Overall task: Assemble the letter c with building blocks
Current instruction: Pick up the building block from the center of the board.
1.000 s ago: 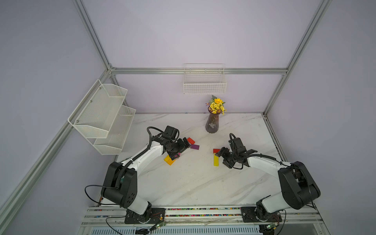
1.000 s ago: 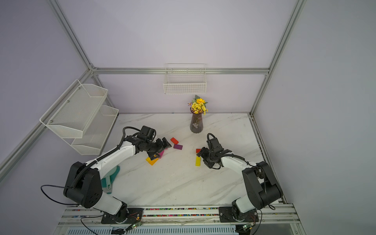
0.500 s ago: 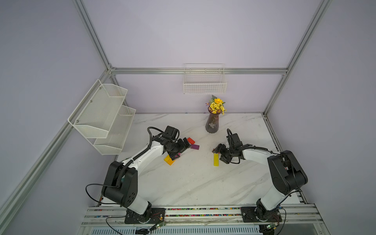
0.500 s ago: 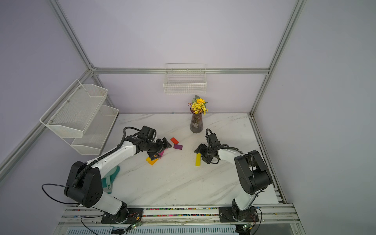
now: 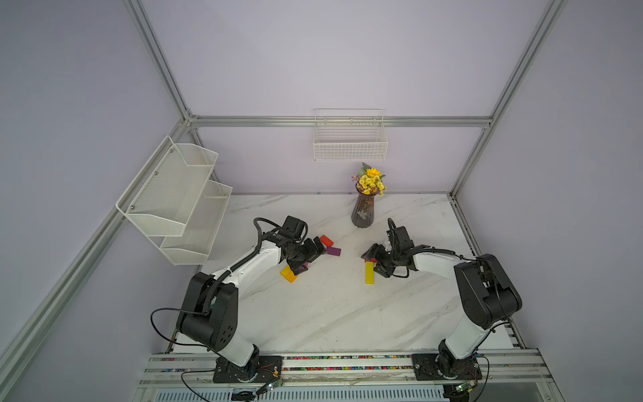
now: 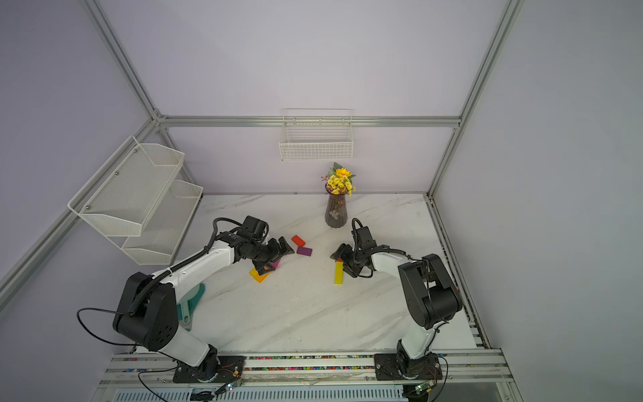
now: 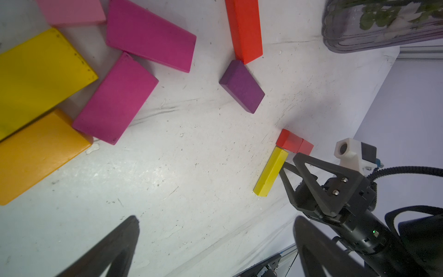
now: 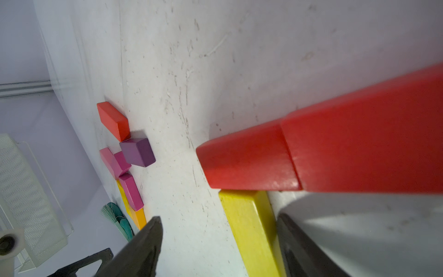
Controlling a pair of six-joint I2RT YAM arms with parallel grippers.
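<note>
Yellow long block (image 5: 369, 272) is lying flat on the marble table (image 5: 330, 313), right of centre. We are reading its long axis as running from the near edge toward the back wall in both top views. The red pair (image 8: 249, 158), two blocks end to end, is sitting across its far end at a right angle and touching it, so the three are forming a corner. The pair's row is pointing off under the right arm.

Right gripper (image 5: 375, 261) is straddling that far end with its jaws apart. One finger (image 8: 302, 247) is sitting just beside the yellow long block and the other is standing clear, so nothing is clamped.

Left gripper (image 7: 215, 223) is hovering over the loose cluster left of centre, jaws spread wide and holding nothing.

We are counting the loose cluster, all flat and on mixed headings:
- one pink block (image 7: 72, 10)
- two magenta blocks (image 7: 149, 33)
- one yellow block (image 7: 36, 76) and one orange block (image 7: 40, 153), lying parallel and side by side
- one red-orange block (image 7: 244, 28), just beside one purple block (image 7: 242, 86)

That is seven loose and three placed, so we are tallying ten.
</note>
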